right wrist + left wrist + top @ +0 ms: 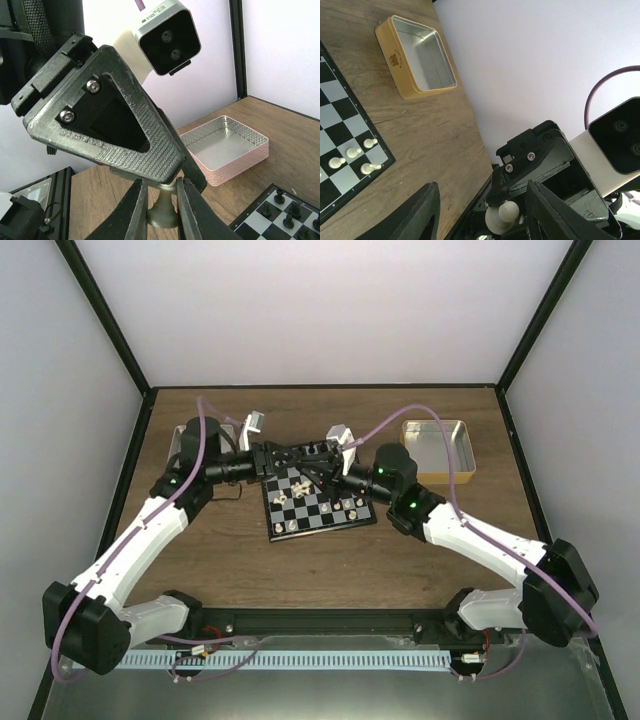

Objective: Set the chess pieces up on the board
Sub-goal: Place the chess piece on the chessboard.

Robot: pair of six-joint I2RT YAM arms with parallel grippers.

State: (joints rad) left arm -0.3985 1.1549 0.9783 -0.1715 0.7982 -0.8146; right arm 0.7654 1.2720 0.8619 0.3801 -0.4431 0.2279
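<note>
The board (340, 518) lies in the middle of the table with a few cream-white chess pieces (292, 525) on it. Both grippers meet tip to tip above its far edge. My right gripper (161, 192) is shut on the stem of one chess piece (162, 212), which looks dark in shadow. The left wrist view shows that piece (504, 214) cream-white between my left gripper's (481, 200) wide-open fingers (420, 215), which do not touch it. In the top view the left gripper (288, 456) faces the right gripper (322, 464). Cream pieces (352, 152) stand at the board's corner (350, 107).
A gold metal tray (470, 465) sits empty at the back right, also in the left wrist view (402, 82). A pink tray (235, 162) sits empty at the back left. Black chess figures (287, 212) stand on the board's edge (260, 207). Walls enclose the table.
</note>
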